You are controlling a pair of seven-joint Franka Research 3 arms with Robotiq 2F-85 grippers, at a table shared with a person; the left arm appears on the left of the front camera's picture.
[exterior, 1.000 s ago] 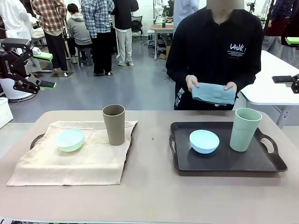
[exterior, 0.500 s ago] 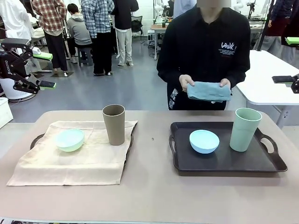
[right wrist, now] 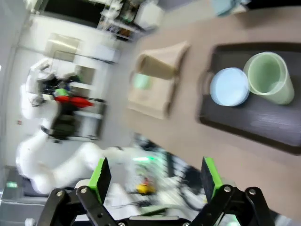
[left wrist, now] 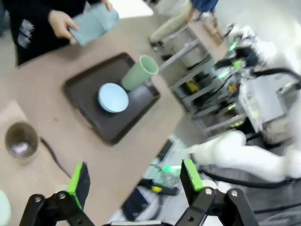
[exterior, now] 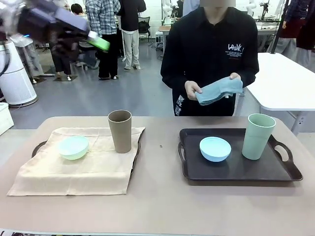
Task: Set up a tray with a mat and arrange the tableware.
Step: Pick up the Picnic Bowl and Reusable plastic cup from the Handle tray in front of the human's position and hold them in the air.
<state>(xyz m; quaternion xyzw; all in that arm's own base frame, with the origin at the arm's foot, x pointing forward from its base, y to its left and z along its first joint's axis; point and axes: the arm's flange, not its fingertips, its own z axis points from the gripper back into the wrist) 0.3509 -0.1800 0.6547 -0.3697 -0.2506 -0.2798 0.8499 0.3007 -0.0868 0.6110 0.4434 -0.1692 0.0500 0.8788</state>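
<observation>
Mat (exterior: 219,91) is held folded by the person, likely for the bare tray (exterior: 236,169). Left hand (left wrist: 135,178), right hand (right wrist: 155,175): released, empty.

White lettering (exterior: 235,48) on the chest of the person's black shirt (exterior: 209,54) reads roughly "Leak"; the smaller hem print (exterior: 177,104) is illegible.

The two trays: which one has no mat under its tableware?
The dark tray on the robot's right: its light blue bowl and pale green cup sit on bare tray; the other tray lies under a beige mat.
</observation>
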